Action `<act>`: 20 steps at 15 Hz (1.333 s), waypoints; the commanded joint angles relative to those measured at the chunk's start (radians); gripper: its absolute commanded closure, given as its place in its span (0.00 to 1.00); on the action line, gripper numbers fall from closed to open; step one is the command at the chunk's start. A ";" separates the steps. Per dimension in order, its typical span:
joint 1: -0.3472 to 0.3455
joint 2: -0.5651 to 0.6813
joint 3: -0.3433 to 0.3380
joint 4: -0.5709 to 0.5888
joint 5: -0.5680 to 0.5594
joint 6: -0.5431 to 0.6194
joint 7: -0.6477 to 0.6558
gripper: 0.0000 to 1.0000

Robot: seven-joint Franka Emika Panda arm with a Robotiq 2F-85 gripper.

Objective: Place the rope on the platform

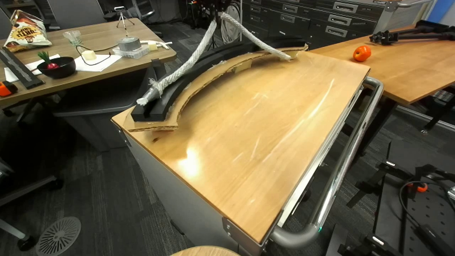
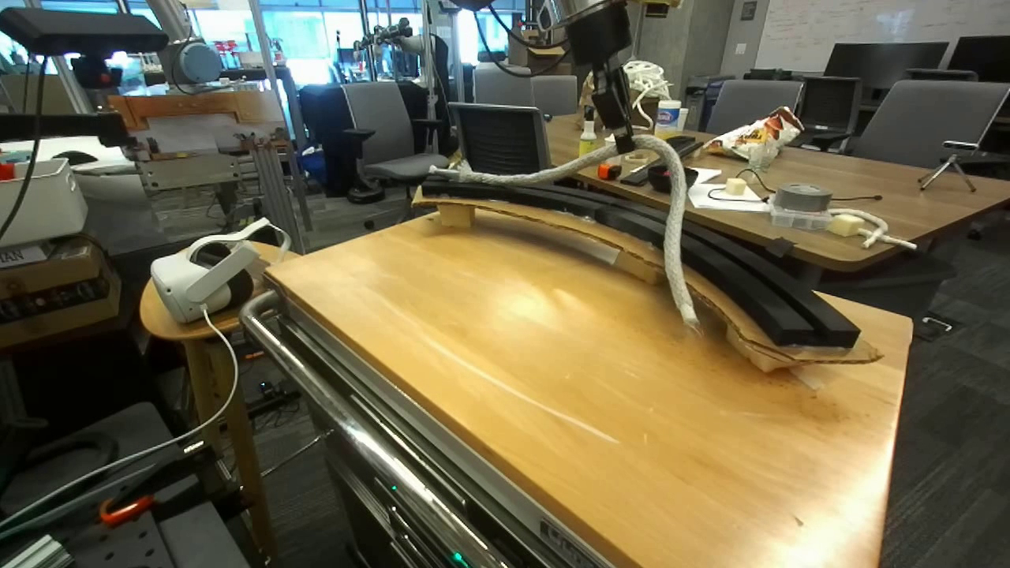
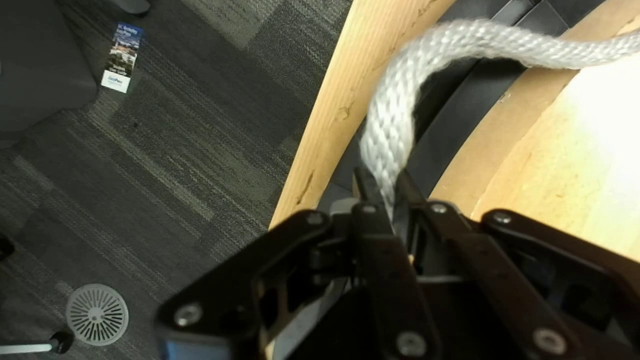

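I read the broad tabletop (image 2: pixel 505 371), scuffed smooth wood across mid-frame in both exterior views, as my work surface. Cardboard (image 1: pixel 222 68) with a ragged corrugated edge stands propped above it, presumably to raise the platform (image 2: pixel 734 280), a matte black arc with a lengthwise groove that I take as the intended seat. The rope (image 2: pixel 675 221), pale, thick and braided, is only partly in place: its grey-wrapped tail (image 1: pixel 152 94) sits over the platform's left end in both exterior views, contact unclear, while the loose end (image 2: pixel 682 304) drops past the inner edge. My gripper (image 3: pixel 387 187), lower centre of the wrist view, is clamped on the rope, pinching its lifted span, probably so I can swing the slack across before lowering. The frayed tip (image 1: pixel 142 101) at the tail looks soft.
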 commanded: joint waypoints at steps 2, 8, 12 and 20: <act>0.015 0.078 -0.002 0.124 0.014 -0.093 -0.042 0.97; -0.004 0.149 0.011 0.207 0.060 -0.215 -0.116 0.97; -0.016 0.177 0.013 0.263 0.103 -0.251 -0.151 0.97; -0.024 0.255 0.016 0.435 0.182 -0.317 -0.185 0.97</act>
